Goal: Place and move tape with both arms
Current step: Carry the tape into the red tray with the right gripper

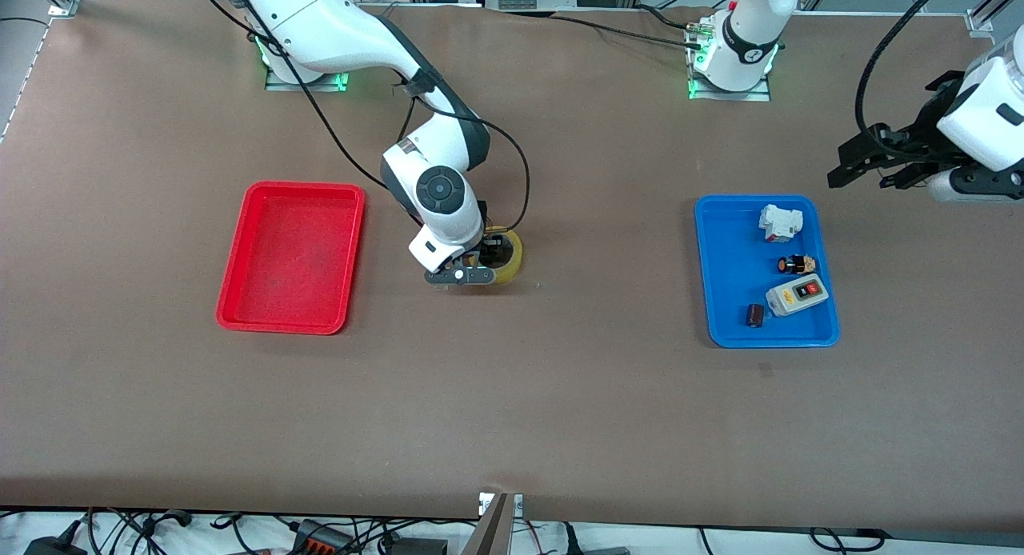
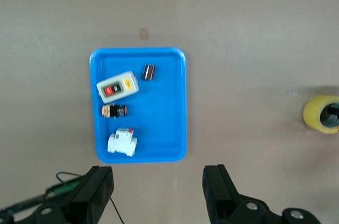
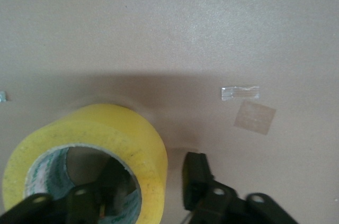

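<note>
The tape (image 1: pixel 513 257), a yellow roll with a wide hollow core, lies flat on the brown table between the two trays. My right gripper (image 1: pixel 488 261) is down on it. In the right wrist view the tape (image 3: pixel 100 128) has one finger inside its core and the other finger (image 3: pixel 195 177) outside, a small gap off the wall, so the right gripper (image 3: pixel 156 181) stands open astride it. My left gripper (image 1: pixel 862 177) waits open in the air at the left arm's end of the table, holding nothing. In the left wrist view the left gripper (image 2: pixel 158 189) looks down on the blue tray.
A red tray (image 1: pixel 240 255) lies toward the right arm's end with nothing in it. A blue tray (image 1: pixel 709 267) toward the left arm's end holds a white breaker (image 1: pixel 778 222), a grey switch box (image 1: pixel 797 294) and two small dark parts. A taped patch (image 3: pixel 255 117) marks the table.
</note>
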Motion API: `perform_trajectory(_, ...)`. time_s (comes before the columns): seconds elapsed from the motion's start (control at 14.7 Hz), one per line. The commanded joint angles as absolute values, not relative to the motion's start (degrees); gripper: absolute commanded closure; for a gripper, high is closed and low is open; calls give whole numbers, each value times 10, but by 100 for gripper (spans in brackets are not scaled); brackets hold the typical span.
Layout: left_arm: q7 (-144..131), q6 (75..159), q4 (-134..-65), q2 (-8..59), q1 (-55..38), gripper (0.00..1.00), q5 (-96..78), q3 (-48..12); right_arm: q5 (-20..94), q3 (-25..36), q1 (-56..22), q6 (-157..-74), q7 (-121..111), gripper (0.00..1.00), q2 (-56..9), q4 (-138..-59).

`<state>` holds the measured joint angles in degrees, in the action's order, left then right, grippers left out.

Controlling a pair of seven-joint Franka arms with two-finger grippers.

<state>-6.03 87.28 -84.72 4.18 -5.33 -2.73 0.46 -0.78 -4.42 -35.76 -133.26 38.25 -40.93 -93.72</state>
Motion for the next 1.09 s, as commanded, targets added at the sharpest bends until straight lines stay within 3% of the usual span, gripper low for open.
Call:
perform_trajectory(0.0, -47, 925, -902, 22, -45, 0, -15, 2, -20, -38, -364, -1332, 383, 91, -404, -940)
perform_trajectory(0.14, -39, 929, -906, 23, -26, 0, -14, 2, -19, -37, -361, -1306, 389, 98, -380, -940)
perform_trajectory(0.41, 4, 929, -906, 27, -8, 0, 1, 2, -20, -37, -317, -1217, 377, 98, -280, -967)
perform_trajectory(0.75, 5, 929, -907, 26, -2, 0, 2, 2, -20, -37, -205, -1222, 265, 98, -143, -1133)
perform_trajectory(1.02, 5, 929, -910, 25, -2, 0, 2, 2, -20, -37, -108, -1273, 151, 98, -95, -1256)
